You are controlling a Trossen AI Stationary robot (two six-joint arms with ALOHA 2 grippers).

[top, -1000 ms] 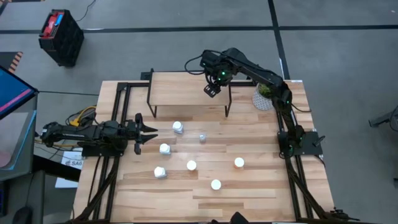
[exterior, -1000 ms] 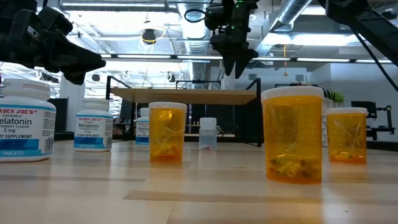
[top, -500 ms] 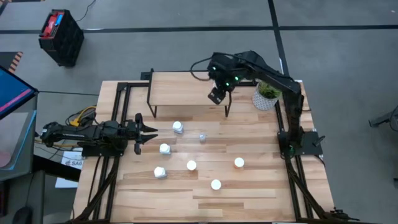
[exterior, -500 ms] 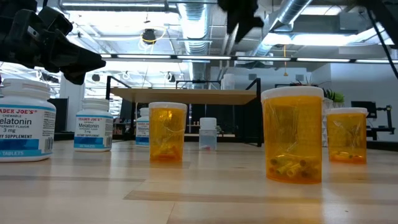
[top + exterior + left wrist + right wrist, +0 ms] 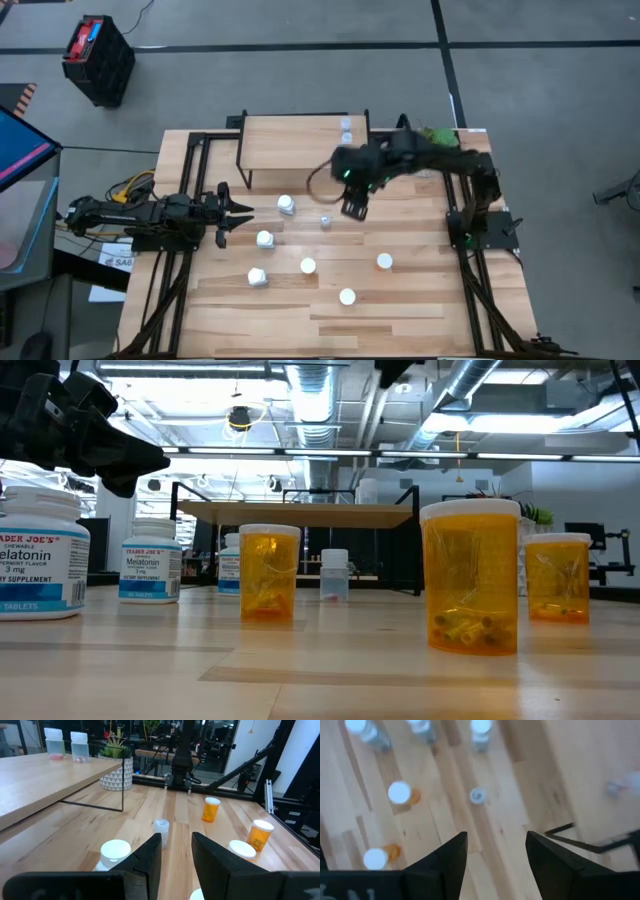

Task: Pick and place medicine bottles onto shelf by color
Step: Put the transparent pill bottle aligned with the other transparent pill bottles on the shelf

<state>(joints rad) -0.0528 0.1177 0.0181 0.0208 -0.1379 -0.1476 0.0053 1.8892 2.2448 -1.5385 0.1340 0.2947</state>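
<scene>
Right gripper empty, fingers apart; clear bottle just beside it should be centred between the jaws before closing

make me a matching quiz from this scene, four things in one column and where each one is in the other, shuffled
Things:
1. two clear pale-blue bottles
2. single clear bottle
3. left gripper
4. potted green plant

Places:
A. low at the table's left edge, waiting
B. on the tabletop in front of the shelf, near the right gripper
C. on the light wooden shelf top, right end
D. on the table beside the shelf's right end

Pairs: 1-C, 2-B, 3-A, 4-D
</scene>
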